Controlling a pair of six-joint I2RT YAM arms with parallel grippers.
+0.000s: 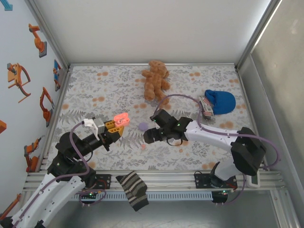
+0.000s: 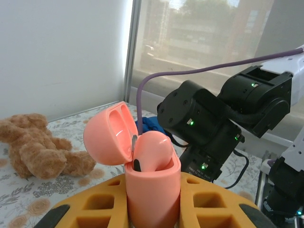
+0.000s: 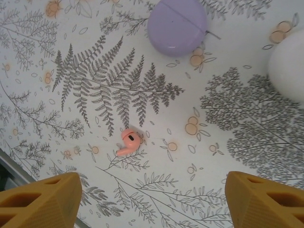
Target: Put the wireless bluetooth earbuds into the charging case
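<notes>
Glossy pink plastic charging case (image 2: 153, 190), fuzzy plush teddy bear (image 2: 38, 153)

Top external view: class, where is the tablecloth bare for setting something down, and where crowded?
Bare: the far-left corner, between the wall and the teddy bear; the near-edge strip along the right arm. Crowded: the centre, where the charging case in the left gripper, the purple disc, an earbud and the right gripper meet.
</notes>
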